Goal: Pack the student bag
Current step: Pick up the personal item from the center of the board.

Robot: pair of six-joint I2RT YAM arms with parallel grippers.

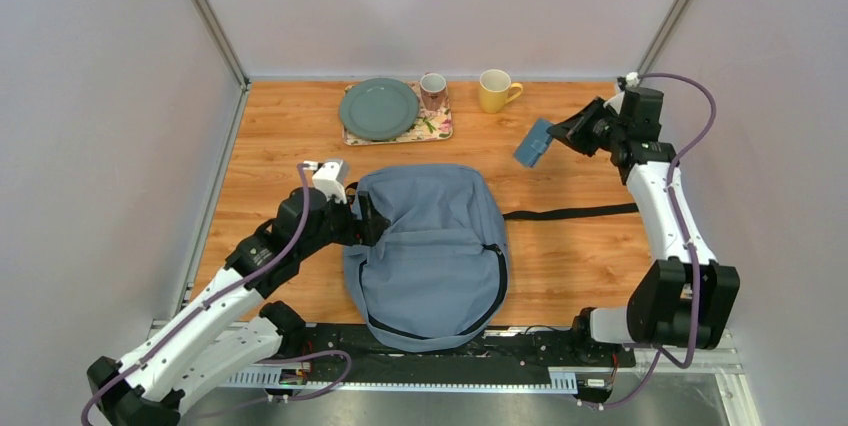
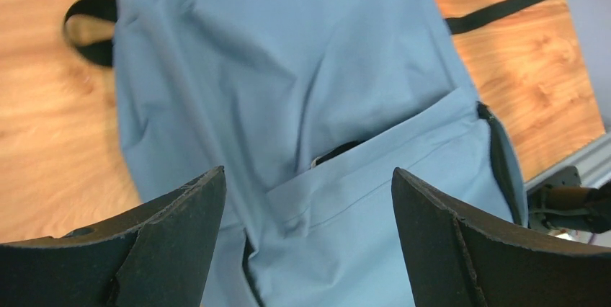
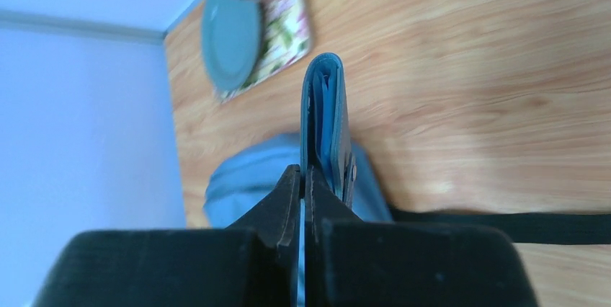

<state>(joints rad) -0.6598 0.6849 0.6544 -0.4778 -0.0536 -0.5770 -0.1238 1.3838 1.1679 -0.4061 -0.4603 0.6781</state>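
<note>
Left jaws spread above student bag, lying lengthwise near-to-far, top farthest; right jaws pinch teal case.

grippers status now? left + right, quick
Left gripper: open, empty, at the student bag.
Right gripper: shut on the small teal case.

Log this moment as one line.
left gripper: open, by student bag | right gripper: shut on teal case, away from bag | case: not yet packed
</note>
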